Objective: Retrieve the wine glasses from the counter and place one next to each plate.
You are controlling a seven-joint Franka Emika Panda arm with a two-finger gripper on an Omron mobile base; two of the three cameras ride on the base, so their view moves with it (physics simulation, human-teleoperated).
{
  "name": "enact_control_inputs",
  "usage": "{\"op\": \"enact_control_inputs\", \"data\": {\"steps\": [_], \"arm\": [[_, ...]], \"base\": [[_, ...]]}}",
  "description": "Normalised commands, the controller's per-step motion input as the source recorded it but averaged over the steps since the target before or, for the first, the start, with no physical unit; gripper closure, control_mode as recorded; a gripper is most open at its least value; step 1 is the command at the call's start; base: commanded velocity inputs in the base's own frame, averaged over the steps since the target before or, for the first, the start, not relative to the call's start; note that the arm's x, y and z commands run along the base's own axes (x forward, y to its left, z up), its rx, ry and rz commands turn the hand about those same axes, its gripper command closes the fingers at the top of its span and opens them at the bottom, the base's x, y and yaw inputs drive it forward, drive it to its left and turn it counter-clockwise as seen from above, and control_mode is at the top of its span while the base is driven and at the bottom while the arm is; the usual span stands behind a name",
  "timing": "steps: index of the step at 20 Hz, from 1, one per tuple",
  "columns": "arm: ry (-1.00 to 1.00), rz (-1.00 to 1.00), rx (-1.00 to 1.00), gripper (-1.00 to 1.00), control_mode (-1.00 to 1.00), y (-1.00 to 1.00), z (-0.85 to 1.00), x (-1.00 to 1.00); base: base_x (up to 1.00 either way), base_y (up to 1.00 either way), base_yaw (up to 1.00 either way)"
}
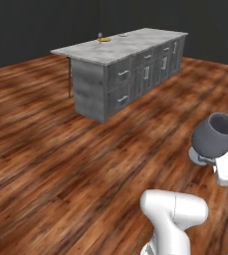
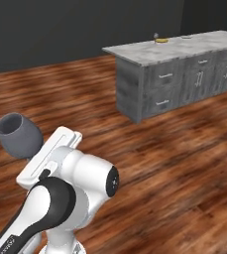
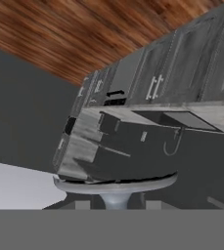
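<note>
Grey wine glass (image 1: 215, 133) tilts sideways in the low gripper (image 1: 211, 158).

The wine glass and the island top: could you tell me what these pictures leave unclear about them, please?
- Wine glass: stem mostly hidden behind the gripper's hand in the right base view.
- Yellow plate on the island: too small to show detail.
- Small object beside it: too small to identify.

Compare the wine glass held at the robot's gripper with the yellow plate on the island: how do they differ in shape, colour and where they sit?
The wine glass is a deep, smoky grey goblet; the yellow plate is flat and bright. The wine glass is carried in the air near the arm, tilted; the yellow plate lies level on the far island. Both are round tableware.
</note>
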Motion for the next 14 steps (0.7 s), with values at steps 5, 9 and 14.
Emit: {"op": "enact_control_inputs", "data": {"steps": [5, 9, 14], "arm": [[0.00, 0.00, 0.00, 1.00, 1.00, 0.00, 0.00, 0.00], [0.00, 0.00, 0.00, 1.00, 1.00, 0.00, 0.00, 0.00], [0.00, 0.00, 0.00, 1.00, 1.00, 0.00, 0.00, 0.00]], "base": [[1.00, -0.02, 0.00], [1.00, 0.00, 0.00], [0.67, -0.80, 0.00]]}}
